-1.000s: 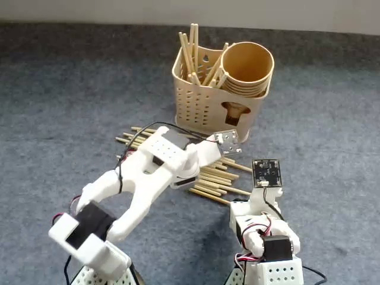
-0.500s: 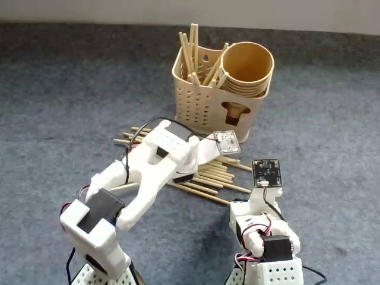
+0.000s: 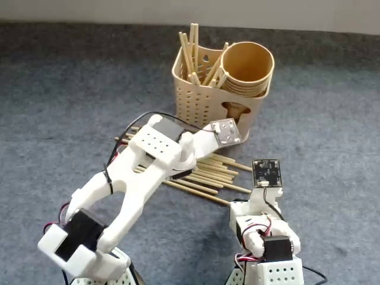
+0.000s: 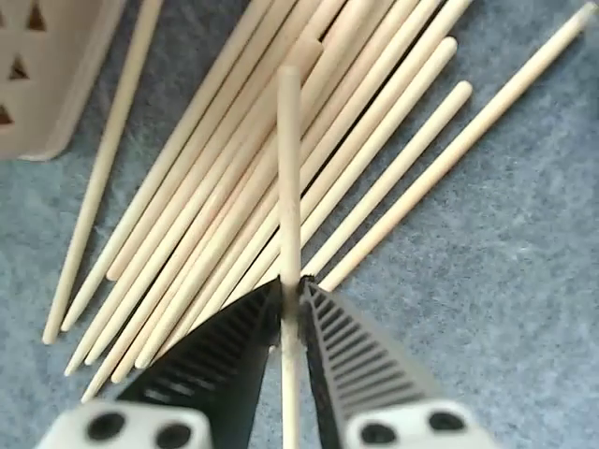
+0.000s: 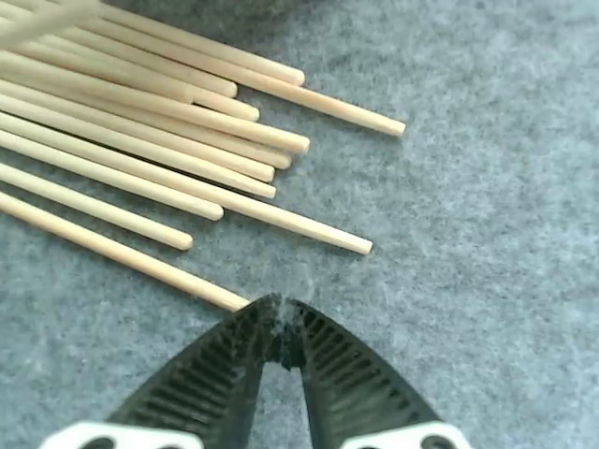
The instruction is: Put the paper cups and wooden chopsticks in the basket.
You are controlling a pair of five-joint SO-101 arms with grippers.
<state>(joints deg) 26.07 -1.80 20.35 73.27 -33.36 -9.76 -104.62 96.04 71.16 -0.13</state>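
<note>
The basket (image 3: 205, 116) stands at the far side of the carpet (image 3: 59, 89) with paper cups (image 3: 246, 62) nested in it. It is just beyond the left arm (image 3: 142, 178), which is stretched low over the loose chopsticks (image 3: 217, 178) lying between. The left gripper (image 4: 292, 292) is clamped on one chopstick (image 4: 289, 159), whose long axis runs straight out from the jaws across the pile. The right gripper (image 5: 281, 329), tucked back by the pile's near ends, is closed on nothing, so the left is judged the nearer to the basket.

Stacked paper cups (image 3: 247, 65) sit in the basket (image 3: 202, 104); chopsticks (image 3: 215, 176) lie beside.
</note>
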